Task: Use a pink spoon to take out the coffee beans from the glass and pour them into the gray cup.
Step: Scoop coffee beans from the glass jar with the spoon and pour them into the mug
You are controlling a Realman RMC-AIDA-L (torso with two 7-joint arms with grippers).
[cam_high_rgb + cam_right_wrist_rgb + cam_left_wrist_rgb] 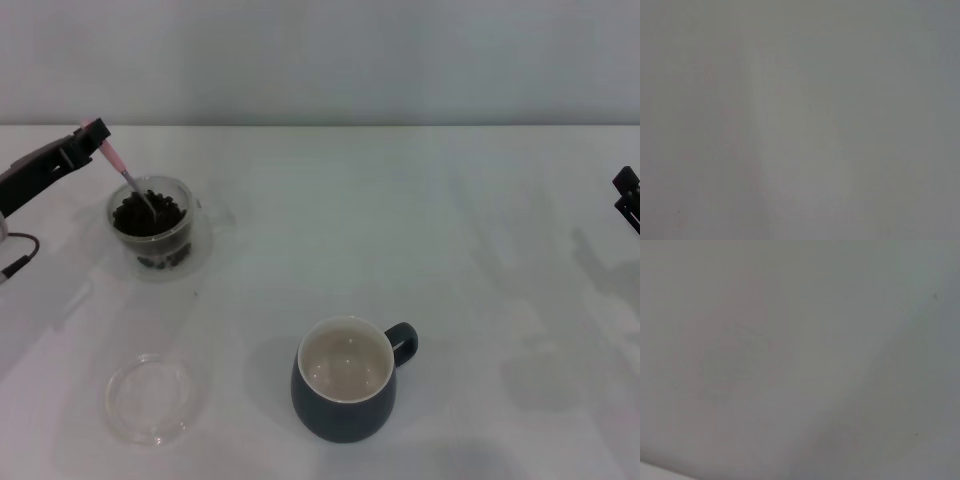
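Observation:
At the far left of the head view my left gripper (92,134) is shut on the pale pink handle of the pink spoon (118,163). The spoon slants down into the glass (152,232), its metal bowl resting among the coffee beans (146,214). The glass stands at the left of the white table, filled with a dark heap of beans. The gray cup (345,385) stands near the front centre, its cream inside showing nothing in it and its handle turned to the right. My right gripper (627,200) shows only as a dark tip at the right edge. Both wrist views show plain grey.
A flat clear glass dish (150,398) lies at the front left, below the glass. The white table (420,230) runs back to a grey wall.

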